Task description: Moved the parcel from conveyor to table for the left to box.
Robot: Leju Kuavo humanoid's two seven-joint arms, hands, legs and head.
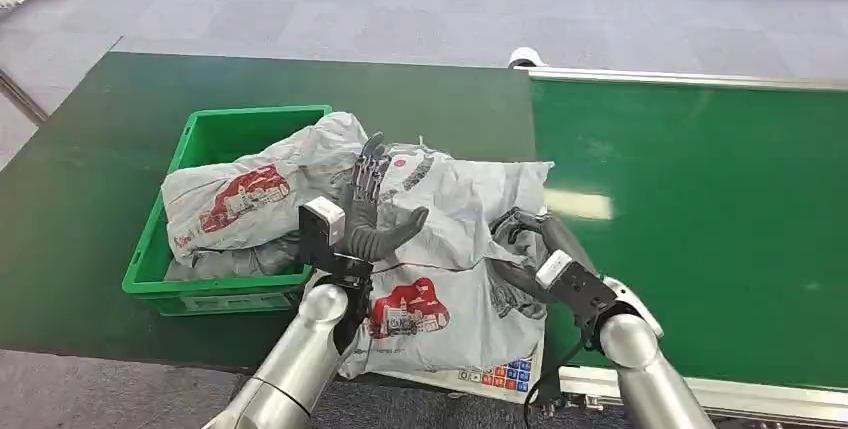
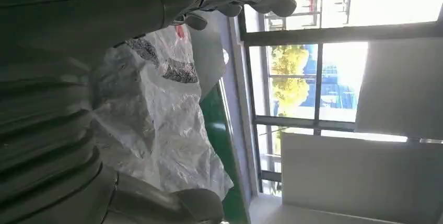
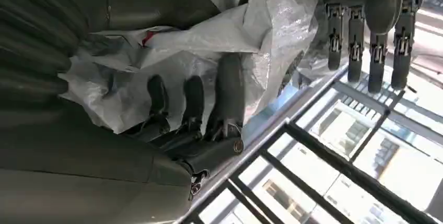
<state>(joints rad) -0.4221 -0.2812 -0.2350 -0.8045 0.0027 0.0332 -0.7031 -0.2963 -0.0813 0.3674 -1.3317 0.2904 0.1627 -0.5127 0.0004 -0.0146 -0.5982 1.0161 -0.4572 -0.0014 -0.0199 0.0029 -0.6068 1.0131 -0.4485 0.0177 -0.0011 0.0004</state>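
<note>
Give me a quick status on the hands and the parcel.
Right hand is letting go of parcel on table edge. Left hand open above it. Green bin already holds parcels.

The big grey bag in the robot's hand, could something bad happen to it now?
Maybe. The right hand grips only a bunched edge of the grey parcel, so the thin plastic might slip or tear. The parcel also lies at the table's near edge, so it could slide off. And the green box already holds another parcel, so fitting this one may be hard. The left hand hovers open above.
</note>
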